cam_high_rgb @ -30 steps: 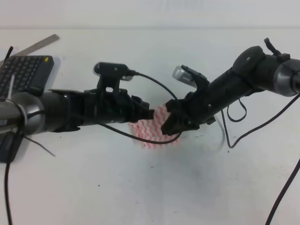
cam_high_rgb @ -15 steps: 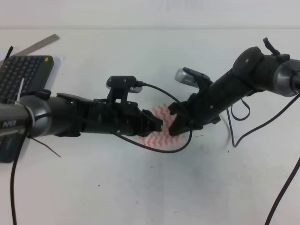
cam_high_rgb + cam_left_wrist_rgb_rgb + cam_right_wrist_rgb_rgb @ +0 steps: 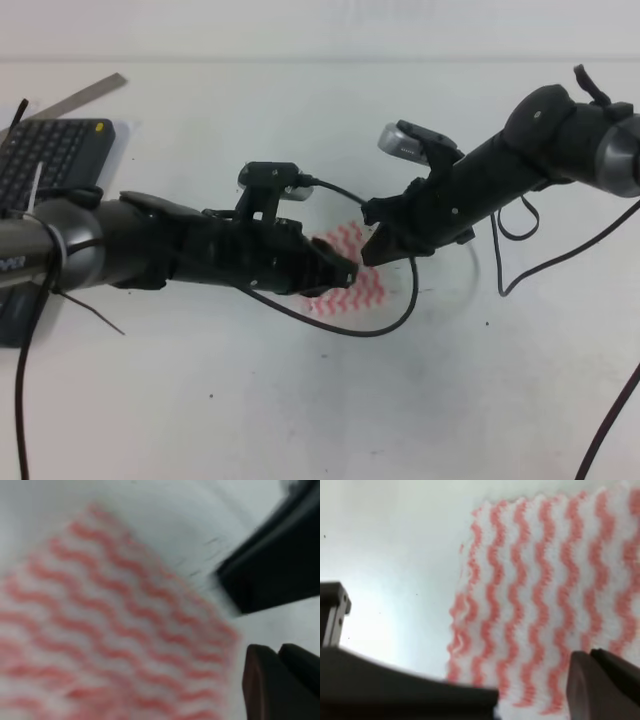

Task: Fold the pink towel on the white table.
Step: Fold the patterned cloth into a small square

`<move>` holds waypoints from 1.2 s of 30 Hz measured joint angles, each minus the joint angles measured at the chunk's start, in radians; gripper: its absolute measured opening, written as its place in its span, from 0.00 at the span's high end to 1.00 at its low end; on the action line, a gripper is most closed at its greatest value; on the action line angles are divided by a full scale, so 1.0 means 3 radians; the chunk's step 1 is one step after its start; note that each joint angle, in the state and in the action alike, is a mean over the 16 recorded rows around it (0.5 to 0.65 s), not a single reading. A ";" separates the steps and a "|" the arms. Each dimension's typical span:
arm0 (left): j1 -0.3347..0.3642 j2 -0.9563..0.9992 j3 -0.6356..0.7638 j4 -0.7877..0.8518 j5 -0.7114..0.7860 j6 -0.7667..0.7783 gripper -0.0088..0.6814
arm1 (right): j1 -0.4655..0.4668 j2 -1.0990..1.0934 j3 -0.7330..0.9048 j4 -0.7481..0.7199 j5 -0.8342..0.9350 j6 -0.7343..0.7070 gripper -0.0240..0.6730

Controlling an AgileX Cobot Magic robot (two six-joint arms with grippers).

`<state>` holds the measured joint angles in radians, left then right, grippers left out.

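Note:
The pink towel (image 3: 352, 272), striped in pink and white zigzags, lies on the white table (image 3: 300, 400) between my two arms. My left gripper (image 3: 345, 273) reaches in from the left, its tip over the towel's left part. The arm hides that side. My right gripper (image 3: 374, 246) hangs over the towel's upper right corner. In the left wrist view the towel (image 3: 110, 630) is close and blurred, with one dark finger (image 3: 265, 685) beside its edge. In the right wrist view the towel (image 3: 545, 605) lies flat, and a finger (image 3: 600, 685) is over it. Neither view shows the jaws' gap.
A black keyboard (image 3: 45, 160) sits at the far left with a grey ruler-like strip (image 3: 80, 95) behind it. Black cables (image 3: 380, 325) loop around the towel and trail off right (image 3: 560, 270). The right gripper's dark body (image 3: 280, 565) is close to the left gripper.
Both grippers have shifted to the right over the towel. The left arm has reached further in, and less of the towel's left side shows.

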<state>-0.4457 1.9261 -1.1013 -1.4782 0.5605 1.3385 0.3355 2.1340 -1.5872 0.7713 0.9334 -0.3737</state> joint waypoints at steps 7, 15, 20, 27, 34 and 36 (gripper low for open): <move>-0.0002 0.0037 0.0000 0.0318 -0.0135 -0.0222 0.99 | -0.0016 -0.0052 -0.0003 0.0020 -0.0028 -0.0004 0.97; -0.0005 0.0028 0.0000 0.0502 -0.0196 -0.0351 0.99 | -0.0022 -0.0051 -0.0003 0.0041 -0.0028 -0.0004 0.97; -0.0004 -0.0138 0.0001 0.0516 -0.0321 -0.0316 0.99 | -0.0022 -0.0051 -0.0003 0.0065 -0.0043 -0.0004 0.97; -0.0001 -0.0337 0.0002 0.0493 -0.0581 -0.0238 0.99 | -0.0022 -0.0051 -0.0004 0.0123 -0.0113 -0.0002 0.97; 0.0002 -0.0302 0.0003 0.0498 -0.0797 -0.0208 0.99 | -0.0022 -0.0041 -0.0004 0.0175 -0.0179 0.0001 0.96; 0.0003 -0.0267 0.0002 0.0499 -0.0815 -0.0209 0.99 | -0.0022 -0.0029 -0.0004 0.0189 -0.0180 0.0002 0.96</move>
<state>-0.4449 1.8458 -1.1006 -1.3284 0.3160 1.2758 0.3290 2.1253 -1.5883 0.8280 0.8795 -0.3729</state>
